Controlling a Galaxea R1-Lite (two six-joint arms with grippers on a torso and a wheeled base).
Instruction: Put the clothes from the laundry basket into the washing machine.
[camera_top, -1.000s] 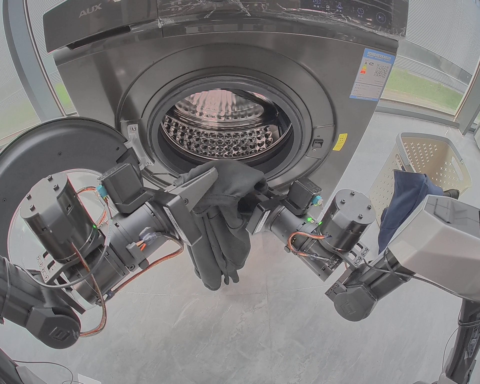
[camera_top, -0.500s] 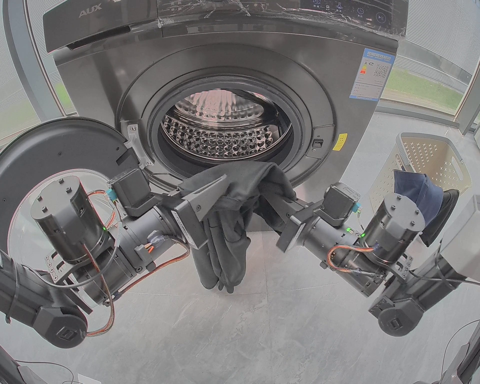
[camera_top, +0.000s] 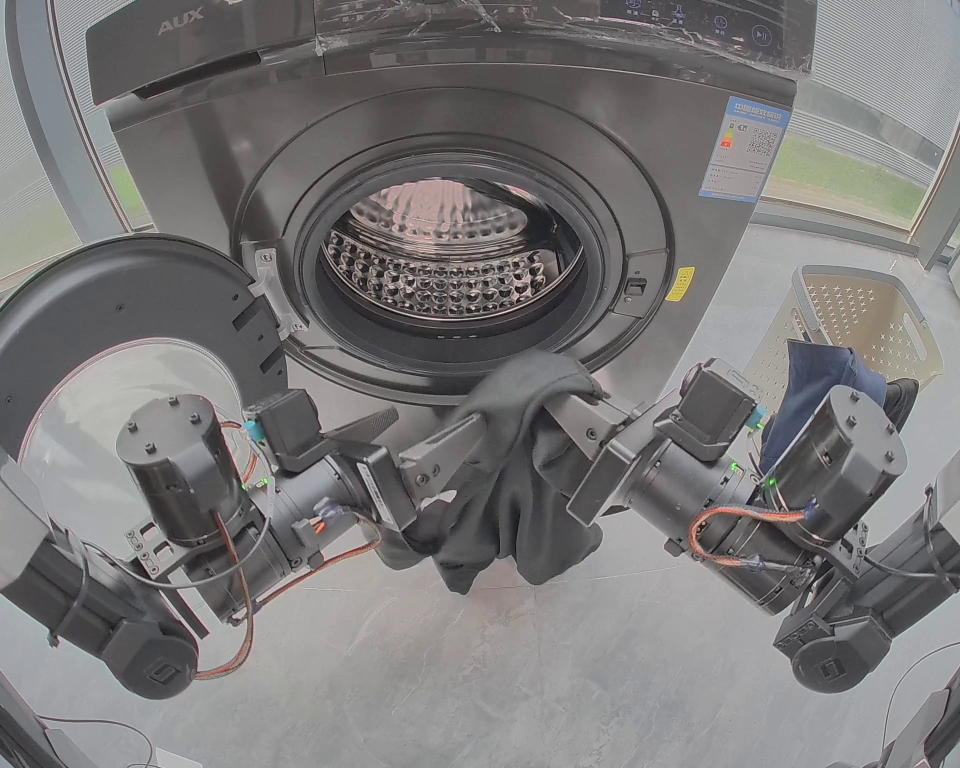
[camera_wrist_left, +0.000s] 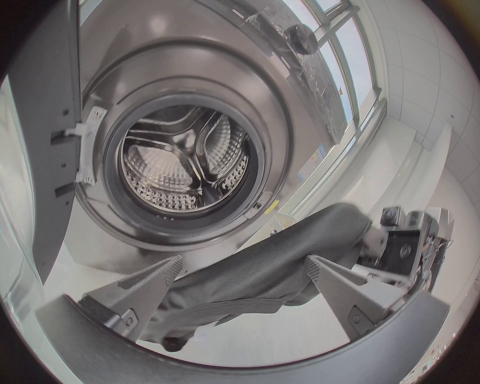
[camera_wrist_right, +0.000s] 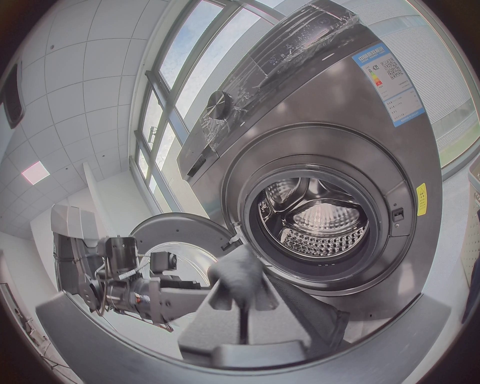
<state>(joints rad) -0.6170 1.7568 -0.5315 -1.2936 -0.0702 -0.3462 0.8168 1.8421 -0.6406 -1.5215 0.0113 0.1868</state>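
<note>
Garment (camera_top: 520, 480) shifted rightward, clamped by right pincer (camera_wrist_right: 244, 295), left pincer (camera_wrist_left: 242, 260) spread, blue sticker (camera_top: 745, 150)

Your right fingers (camera_top: 585, 415) are pinched on the dark grey fabric garment (camera_top: 520, 480), which drapes over their tips and hangs in folds below them toward the grey tiled floor (camera_top: 500, 660). Your left fingers (camera_top: 450, 455) are spread apart just beside the garment, the lighter one touching its hanging side. Above and beyond both sets of fingers is the dark metallic front-loading washing machine (camera_top: 640, 130), its ribbed steel drum (camera_top: 450, 260) open to you. Its round dark door (camera_top: 110, 290) is swung wide outside your left fingers. Well out past your right fingers stands the cream perforated plastic laundry basket (camera_top: 870, 310), with a navy blue cloth (camera_top: 815, 380) slumped over its near rim.
</note>
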